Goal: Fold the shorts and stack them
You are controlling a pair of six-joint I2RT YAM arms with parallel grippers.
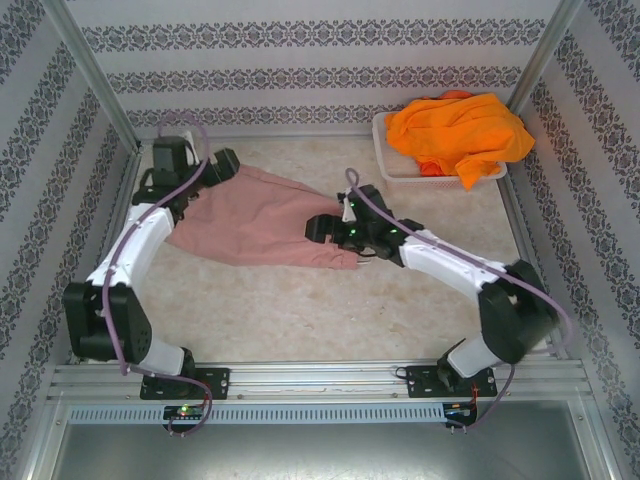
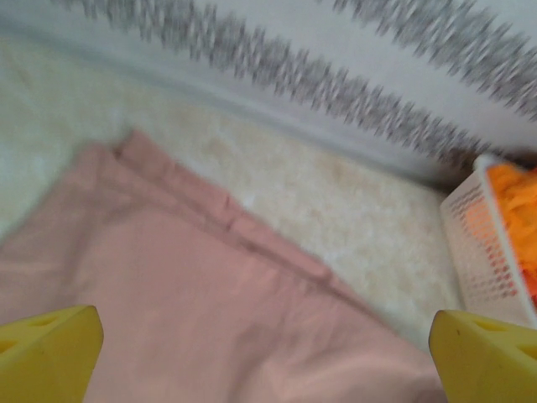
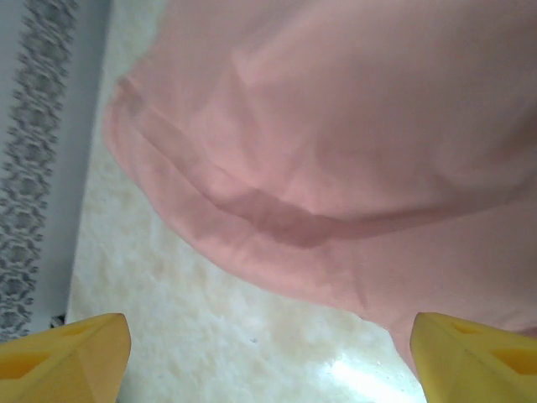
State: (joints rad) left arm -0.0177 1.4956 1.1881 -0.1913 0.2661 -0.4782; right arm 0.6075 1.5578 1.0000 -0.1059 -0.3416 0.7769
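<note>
overhead view, left to right: the left gripper (image 1: 218, 166) stands over the far left corner of the dusty pink shorts (image 1: 262, 216), which lie spread flat on the pale marbled table (image 1: 300, 310), left of centre. the right gripper (image 1: 322, 228) stands over the near right end of the same garment. at far right, a white mesh basket (image 1: 386, 152) sits in the back corner, heaped with bright orange shorts (image 1: 460, 132) that spill over its right rim.

left wrist view: the left gripper (image 2: 267, 357) has its yellow fingertips (image 2: 46, 353) wide apart with nothing clamped; the pink shorts (image 2: 210, 319) lie beneath, a hemmed edge running diagonally. the basket (image 2: 487, 252) and orange cloth (image 2: 516, 210) appear at right, against the patterned wall (image 2: 336, 75).

right wrist view: the right gripper (image 3: 268, 357) likewise has its fingertips (image 3: 63, 357) spread, gripping nothing; the pink shorts (image 3: 352, 151) lie above them in the frame, a curved edge on the table. contact between either gripper and the cloth cannot be told.
</note>
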